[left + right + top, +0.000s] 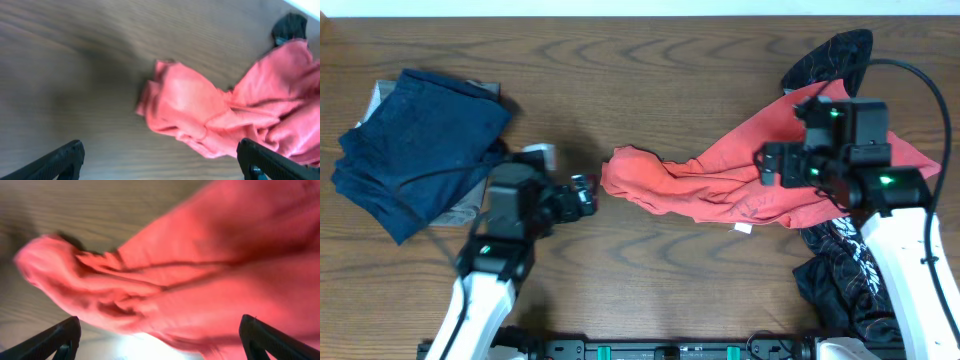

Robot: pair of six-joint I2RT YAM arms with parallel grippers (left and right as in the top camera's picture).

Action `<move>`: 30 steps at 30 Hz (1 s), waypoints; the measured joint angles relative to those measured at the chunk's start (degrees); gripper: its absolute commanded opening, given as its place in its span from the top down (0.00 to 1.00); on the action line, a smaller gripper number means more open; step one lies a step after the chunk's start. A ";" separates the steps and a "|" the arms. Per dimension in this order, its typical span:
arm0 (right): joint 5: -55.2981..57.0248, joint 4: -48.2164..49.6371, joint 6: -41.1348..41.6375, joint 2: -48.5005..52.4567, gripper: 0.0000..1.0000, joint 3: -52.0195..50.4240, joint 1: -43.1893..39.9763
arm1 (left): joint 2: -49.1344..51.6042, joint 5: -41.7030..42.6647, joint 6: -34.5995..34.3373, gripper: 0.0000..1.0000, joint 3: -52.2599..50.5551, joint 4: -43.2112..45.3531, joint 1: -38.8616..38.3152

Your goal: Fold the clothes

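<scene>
Overhead, I see the coral-red T-shirt (720,185) lying in a long crumpled rope across the middle and right of the wooden surface (650,70). Its bunched left end points toward my left tool (585,195), and its wider right part drapes over a black patterned garment (840,275). That garment spills out at the top right and down the right edge. A small white tag (743,228) pokes out along the shirt's lower edge. No lettering shows.

Navy-blue and grey garments (415,150) sit in a folded stack at the far left, well apart from the shirt.

From the left wrist, the left tool (160,167) has its fingers spread wide with nothing between them, and the shirt's end lies just ahead on bare wood. From the right wrist, the right tool (160,342) is also spread wide over the shirt's body. Red cloth fills the view, but I see none of it pinched.

By my reckoning the shirt's folding has hardly begun. It is not flattened and no edge is laid over. It needs spreading first, then folding, and the black garment beneath is unfolded too.
</scene>
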 measured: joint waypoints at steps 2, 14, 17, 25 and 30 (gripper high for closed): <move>0.31 -2.47 0.11 0.04 0.01 0.00 -2.36 | 5.51 0.52 -1.81 0.02 0.02 3.78 -3.85; 0.98 -6.73 0.15 0.04 0.01 0.00 -8.48 | 31.82 2.14 -15.26 0.02 0.52 29.73 -22.73; 1.01 -7.08 0.13 0.04 0.01 0.00 -8.48 | 35.23 2.25 -16.83 0.21 0.72 36.79 -24.65; 1.01 -7.23 0.15 0.04 0.01 0.00 -8.48 | 36.94 2.21 -17.51 0.94 0.63 46.45 -22.38; 1.01 -7.13 0.15 0.04 0.01 0.00 -8.48 | 29.00 3.30 -17.05 0.94 0.85 46.97 -18.21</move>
